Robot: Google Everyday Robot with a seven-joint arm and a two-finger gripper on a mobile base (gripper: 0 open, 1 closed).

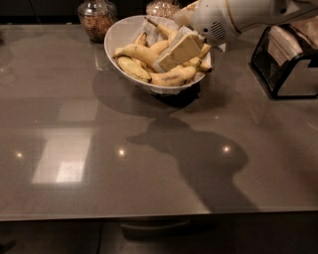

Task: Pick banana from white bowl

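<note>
The white bowl (113, 35) stands at the back middle of the grey table, tilted toward me and filled with several yellow bananas (133, 51). My gripper (166, 62), cream-coloured on a white arm that comes in from the upper right, reaches down into the bowl. Its tip is among the bananas near the bowl's centre. One banana (174, 77) lies along the front rim just below the tip. I cannot see whether the gripper touches or holds any banana.
Two glass jars with brown contents stand behind the bowl, one (96, 18) at the left and one (161, 7) in the middle. A black wire rack (287, 62) with pale packets stands at the right. The grey tabletop (149, 163) stretches toward me.
</note>
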